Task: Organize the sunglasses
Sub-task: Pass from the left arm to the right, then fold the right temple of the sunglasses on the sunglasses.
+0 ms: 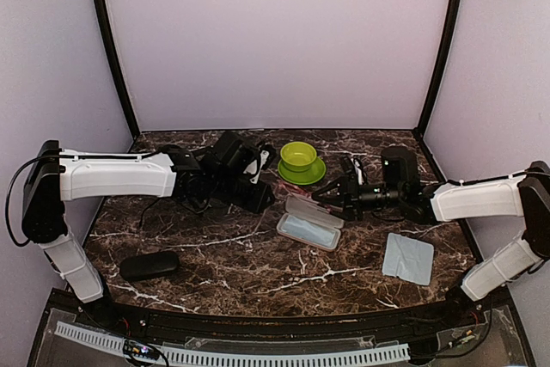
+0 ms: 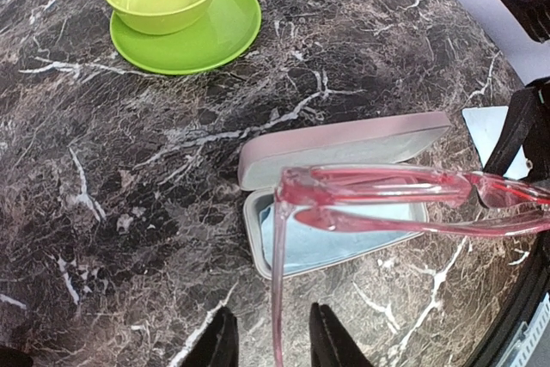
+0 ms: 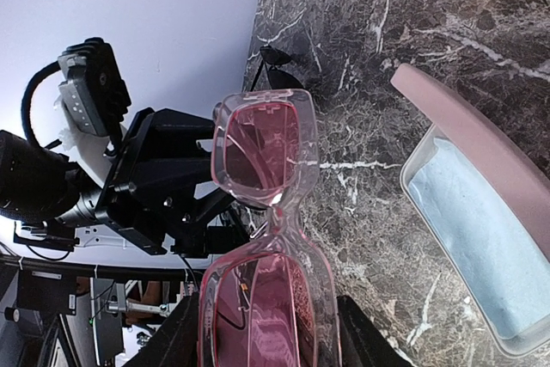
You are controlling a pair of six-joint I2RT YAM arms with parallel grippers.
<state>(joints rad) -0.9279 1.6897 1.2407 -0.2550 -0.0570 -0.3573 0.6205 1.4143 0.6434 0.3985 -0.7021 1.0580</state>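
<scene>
while the red sunglasses [image 2: 378, 185] hang above the open pink case [image 2: 344, 148], they are not stowed yet: the right gripper [image 3: 266, 333] clamps their front, the left gripper [image 2: 273, 343] holds its fingers apart around 1 temple.

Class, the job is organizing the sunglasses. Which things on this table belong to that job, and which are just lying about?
Belong to the job:
pink sunglasses, in the right pincer
open pink case
black case

Lying about:
green bowl
green plate
blue cloth

The left claw [image 2: 271, 311] stands parted, the right claw [image 3: 262, 311] clamped.
</scene>
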